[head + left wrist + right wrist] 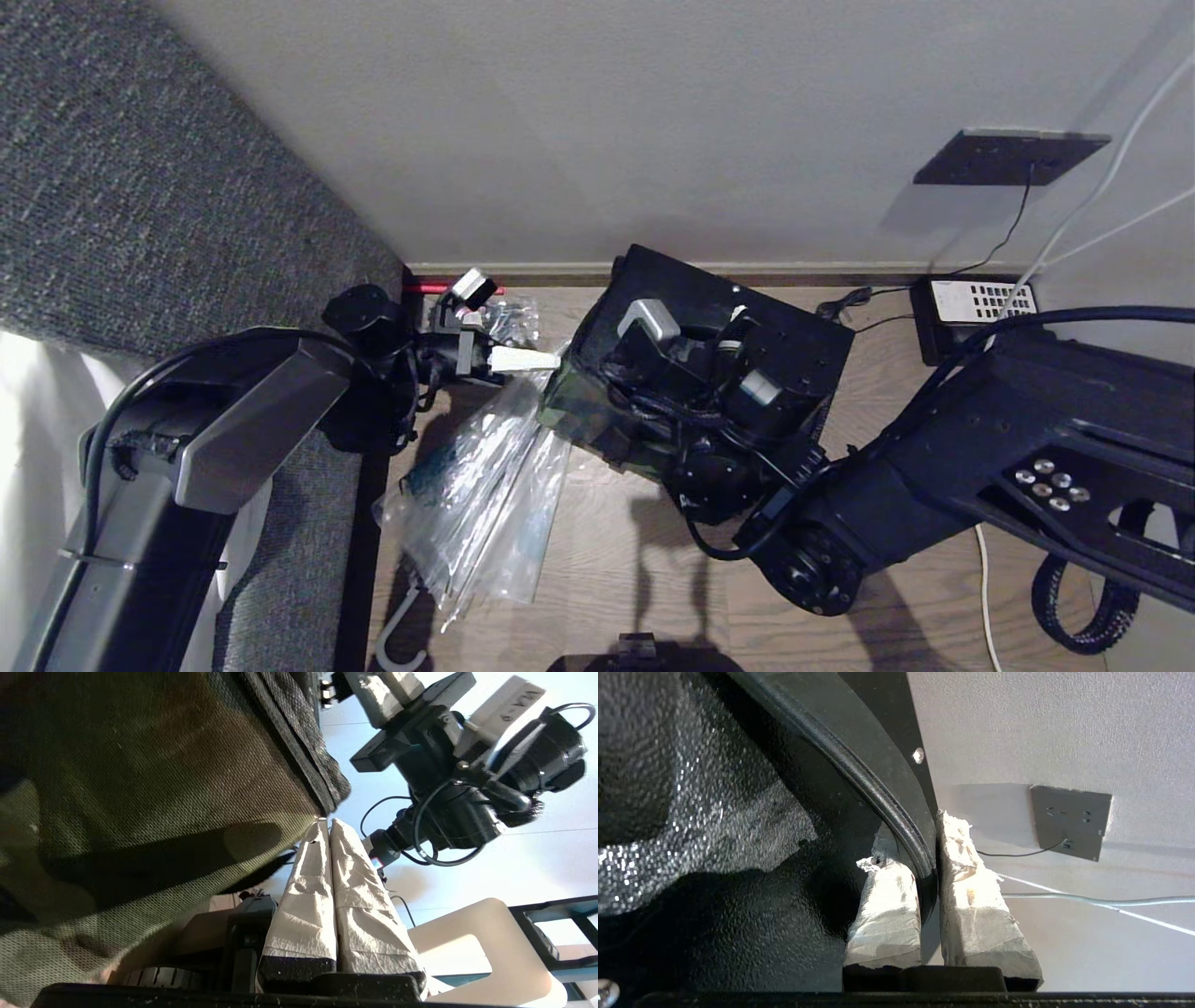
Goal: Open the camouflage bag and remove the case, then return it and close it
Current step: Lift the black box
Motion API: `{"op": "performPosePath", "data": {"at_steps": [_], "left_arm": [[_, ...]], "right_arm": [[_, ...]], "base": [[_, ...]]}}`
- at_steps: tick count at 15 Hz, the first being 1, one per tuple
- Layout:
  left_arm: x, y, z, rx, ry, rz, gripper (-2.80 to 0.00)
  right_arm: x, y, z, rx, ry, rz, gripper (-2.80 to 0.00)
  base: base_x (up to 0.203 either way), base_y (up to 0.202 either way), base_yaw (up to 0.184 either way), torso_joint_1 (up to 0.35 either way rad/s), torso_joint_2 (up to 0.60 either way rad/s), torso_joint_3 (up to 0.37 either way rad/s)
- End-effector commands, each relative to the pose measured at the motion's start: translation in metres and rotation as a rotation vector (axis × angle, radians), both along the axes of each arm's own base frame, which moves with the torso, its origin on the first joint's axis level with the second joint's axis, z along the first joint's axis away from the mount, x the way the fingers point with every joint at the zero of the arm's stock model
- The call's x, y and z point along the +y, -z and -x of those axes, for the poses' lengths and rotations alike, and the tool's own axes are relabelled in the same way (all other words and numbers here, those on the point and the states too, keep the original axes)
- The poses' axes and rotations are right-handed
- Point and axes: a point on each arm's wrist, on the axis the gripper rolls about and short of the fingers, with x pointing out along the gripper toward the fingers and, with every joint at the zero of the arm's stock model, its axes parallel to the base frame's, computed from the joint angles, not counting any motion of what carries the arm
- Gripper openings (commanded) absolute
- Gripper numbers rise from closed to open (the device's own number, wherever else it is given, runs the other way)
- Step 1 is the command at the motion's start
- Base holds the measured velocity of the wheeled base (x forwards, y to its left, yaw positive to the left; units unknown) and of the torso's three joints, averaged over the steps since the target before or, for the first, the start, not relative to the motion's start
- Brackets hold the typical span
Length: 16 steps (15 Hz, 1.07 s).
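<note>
Lower centre of the head view: wooden floor (616,560), with a clear plastic-wrapped umbrella (485,495) lying lower left of centre, its white hooked handle toward the bottom edge. Lower left and lower right: two black robot arms reaching inward. Centre of frame: the camouflage bag (653,373), boxy and black-sided, tilted, resting on the floor near the skirting board. At its left edge, the left gripper (537,359), white padded fingers (322,896) pressed flat together, tips meeting the bag's camouflage corner; whether any fabric is pinched, cannot tell. Over the bag, the right gripper (924,858), nearly closed, fingers (971,886) clamped on the bag's black piped rim. Far right by the wall: a white perforated box (980,301). Upper right, on the wall: a dark socket plate (1008,157) with a cable.
</note>
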Motion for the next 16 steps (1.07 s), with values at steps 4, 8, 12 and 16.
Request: {"op": "performPosePath", "data": {"at_steps": [4, 8, 12, 16], "left_arm": [[-0.016, 0.021, 0.000, 0.043, 0.042, -0.012, -2.80], [-0.024, 0.033, 0.003, 0.080, 0.059, -0.019, -2.80], [-0.023, 0.058, 0.000, 0.137, 0.056, -0.030, -2.80], [-0.021, 0.076, 0.000, 0.177, 0.051, -0.038, -2.80]], "right_arm": [[-0.002, -0.001, -0.002, -0.004, 0.013, -0.005, -2.80], [-0.001, -0.003, -0.003, -0.009, 0.015, -0.010, -2.80], [-0.001, -0.009, -0.002, -0.023, 0.013, -0.022, -2.80], [-0.003, -0.010, -0.001, -0.023, 0.012, -0.024, -2.80]], "base": [[0.000, 0.000, 0.000, 0.000, 0.00, 0.000], [0.000, 0.000, 0.000, 0.000, 0.00, 0.000], [0.000, 0.000, 0.000, 0.000, 0.00, 0.000], [0.000, 0.000, 0.000, 0.000, 0.00, 0.000]]}}
